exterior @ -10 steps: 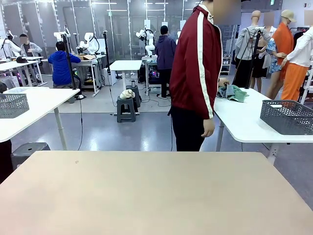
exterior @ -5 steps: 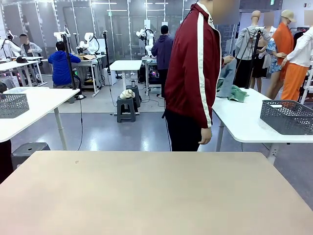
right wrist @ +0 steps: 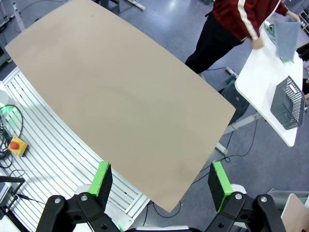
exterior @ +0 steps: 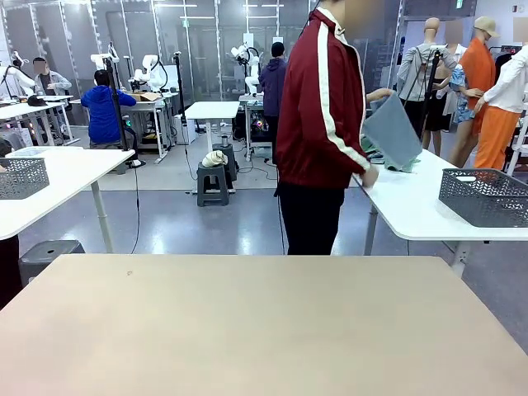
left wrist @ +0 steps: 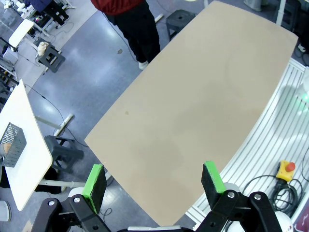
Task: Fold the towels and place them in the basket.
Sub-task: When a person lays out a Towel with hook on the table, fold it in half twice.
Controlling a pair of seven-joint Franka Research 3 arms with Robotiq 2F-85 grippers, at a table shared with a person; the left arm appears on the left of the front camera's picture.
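Left gripper (left wrist: 153, 179): fingers spread wide, grasping nothing, high above beige table (left wrist: 203, 96).
Right gripper (right wrist: 161, 178): likewise released, nothing between pads.
Blue-grey towel (exterior: 394, 132): held up by person (exterior: 318, 124) at white side table (exterior: 412, 210), beyond beige table's far edge.
Green towel (exterior: 402, 161): bunched on side table, just behind blue-grey one.
Basket (exterior: 487, 198): same table, right end, apart from both towels.
Person's body partly screens towels in front view.
Second basket (exterior: 21, 177): on another white table, far left.

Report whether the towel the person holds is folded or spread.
Spread: the towel is held up as one open, flat sheet.
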